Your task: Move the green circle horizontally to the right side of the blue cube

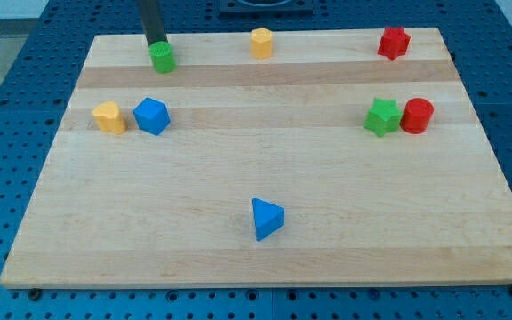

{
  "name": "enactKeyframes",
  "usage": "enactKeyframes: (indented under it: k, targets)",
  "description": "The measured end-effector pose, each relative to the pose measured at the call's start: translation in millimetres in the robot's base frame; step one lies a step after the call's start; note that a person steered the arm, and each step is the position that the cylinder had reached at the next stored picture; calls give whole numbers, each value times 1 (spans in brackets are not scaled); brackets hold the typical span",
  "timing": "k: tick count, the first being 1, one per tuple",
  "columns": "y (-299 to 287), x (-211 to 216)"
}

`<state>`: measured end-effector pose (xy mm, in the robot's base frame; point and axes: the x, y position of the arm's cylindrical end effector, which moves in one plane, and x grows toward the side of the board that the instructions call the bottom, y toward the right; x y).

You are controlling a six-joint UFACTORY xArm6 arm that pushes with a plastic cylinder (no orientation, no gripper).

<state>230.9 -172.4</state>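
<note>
Pale wooden board [265, 258] lies on a blue perforated bench; eight small plastic blocks on it; small green plastic circle block [162, 58] sits near the view's top left, well above the blue plastic cube [151, 116], which has a yellow rounded plastic block [108, 117] just beside it on the view's left; my tip [157, 44] rests at the green circle's top edge, apparently touching it from the far side; no jaws on this rod, so nothing is grasped, only pushed. Judgement: circle looks light, rigid and smooth, likely to slide readily on bare wood and to roll off a push that is off-centre; contact should go through its middle, on the side opposite the intended travel; no hold possible. Other blocks well apart: yellow hexagonal block [261, 42] at top, red star block [394, 42] top right, green star block [381, 116] touching red cylinder block [417, 116], blue triangular block [267, 219] low centre. Hidden: rod's upper part cut off by the view's top; exact contact point obscured by the circle itself; board's bottom corners hard to make out.
</note>
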Motion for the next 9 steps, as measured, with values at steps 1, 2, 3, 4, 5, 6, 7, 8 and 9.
enactKeyframes:
  k: [1, 2, 3, 4, 5, 6, 7, 8, 9]
  targets:
    - [24, 7]
    - [33, 22]
    - [27, 25]
    - [14, 25]
    - [-8, 23]
    - [-30, 24]
    - [-33, 34]
    - [-17, 46]
    - [8, 62]
